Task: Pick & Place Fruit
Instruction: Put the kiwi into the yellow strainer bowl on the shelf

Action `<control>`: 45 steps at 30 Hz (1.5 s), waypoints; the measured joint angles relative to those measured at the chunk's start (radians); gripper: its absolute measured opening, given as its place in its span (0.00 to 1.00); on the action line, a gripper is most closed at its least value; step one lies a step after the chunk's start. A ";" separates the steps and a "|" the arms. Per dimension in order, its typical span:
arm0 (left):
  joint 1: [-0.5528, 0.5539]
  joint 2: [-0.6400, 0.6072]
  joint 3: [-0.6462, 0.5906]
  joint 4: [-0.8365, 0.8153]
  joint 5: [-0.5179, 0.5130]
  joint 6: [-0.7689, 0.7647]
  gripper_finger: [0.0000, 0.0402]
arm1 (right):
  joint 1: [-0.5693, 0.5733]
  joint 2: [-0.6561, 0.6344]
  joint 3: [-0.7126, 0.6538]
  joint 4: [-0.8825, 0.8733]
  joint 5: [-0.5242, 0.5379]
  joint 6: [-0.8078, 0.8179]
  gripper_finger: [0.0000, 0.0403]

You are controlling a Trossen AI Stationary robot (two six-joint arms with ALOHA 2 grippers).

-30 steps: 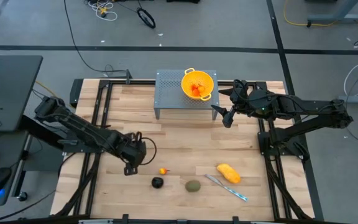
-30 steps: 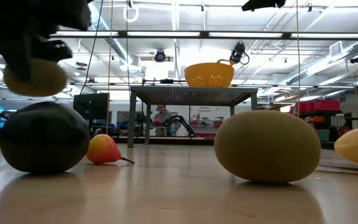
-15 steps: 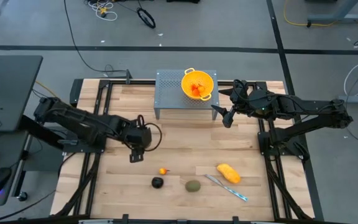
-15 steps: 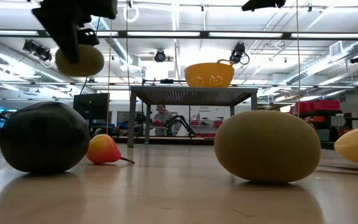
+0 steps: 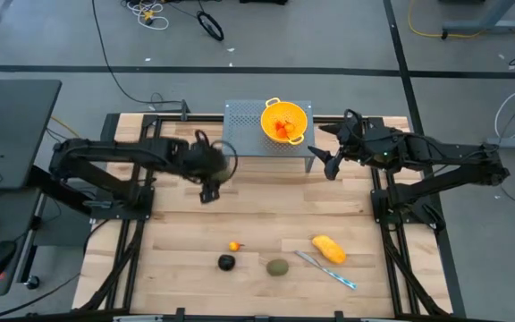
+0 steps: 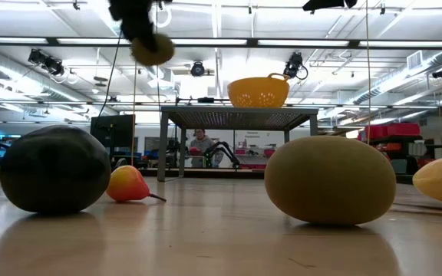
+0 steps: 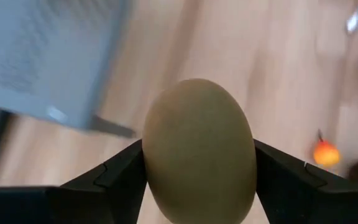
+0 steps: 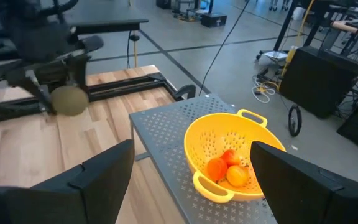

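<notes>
left end effector (image 7: 199,180) is clamped on an olive-green oval toy fruit (image 7: 199,149), mid-carry. next it probably needs to get above the yellow perforated colander (image 5: 285,121) and let go. right end effector (image 5: 332,165) sits wide open beside it.

My left claw (image 7: 197,180) is matt black plastic, clamped on a matt, finely rough olive-green oval (image 7: 199,149). Tabletop (image 5: 266,206) is pale wood planks, slight sheen. Colander (image 8: 229,162) is smooth yellow plastic, perforated. Stand (image 8: 166,130) under it is grey perforated metal, matt.

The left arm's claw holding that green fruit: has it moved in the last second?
Yes. The left gripper, shut on the olive-green fruit, has travelled up the table toward the grey perforated stand.
</notes>
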State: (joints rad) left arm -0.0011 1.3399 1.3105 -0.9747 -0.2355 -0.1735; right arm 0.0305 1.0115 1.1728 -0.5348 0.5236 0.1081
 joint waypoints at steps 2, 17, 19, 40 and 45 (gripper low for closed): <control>0.041 0.000 0.046 0.015 -0.021 0.031 0.65 | -0.007 -0.011 0.000 0.000 0.000 0.000 0.82; 0.291 0.001 0.155 0.170 0.090 0.167 0.64 | -0.031 -0.033 0.000 0.000 0.000 0.000 0.82; 0.300 0.002 0.155 0.195 0.093 0.180 0.64 | -0.031 -0.034 0.000 0.000 0.000 0.000 0.82; 0.400 0.139 0.155 0.600 0.222 0.212 0.64 | -0.031 -0.034 0.000 0.000 0.005 0.008 0.82; 0.401 0.189 0.155 0.721 0.230 0.212 0.65 | -0.031 -0.034 0.000 0.000 0.008 0.008 0.82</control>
State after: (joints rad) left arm 0.3997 1.5292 1.4654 -0.2537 -0.0052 0.0382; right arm -0.0006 0.9779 1.1730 -0.5350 0.5312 0.1158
